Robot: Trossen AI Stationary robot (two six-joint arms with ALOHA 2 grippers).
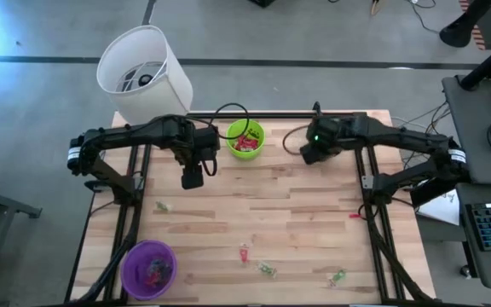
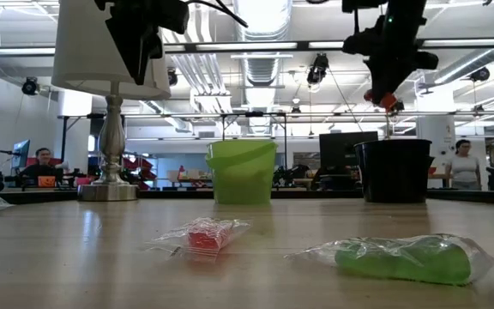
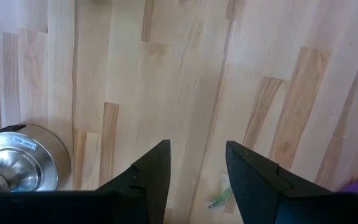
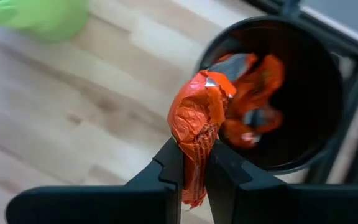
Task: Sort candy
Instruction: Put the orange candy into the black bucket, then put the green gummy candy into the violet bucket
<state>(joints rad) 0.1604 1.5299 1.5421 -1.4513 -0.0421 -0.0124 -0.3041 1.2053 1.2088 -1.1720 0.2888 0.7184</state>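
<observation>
The pale, matt butcher-block wooden tabletop (image 3: 185,81) is showing long glued staves with darker grain streaks beneath the left gripper's matt black plastic fingers (image 3: 151,180). Beside those fingers a polished, mirror-bright round metal lamp base (image 3: 20,155) is gleaming. The right gripper's matt black fingers (image 4: 160,180) are pinching a crinkled, glossy orange foil candy wrapper (image 4: 197,121), just before a smooth black plastic cup (image 4: 316,93) holding similar shiny wrappers.
</observation>
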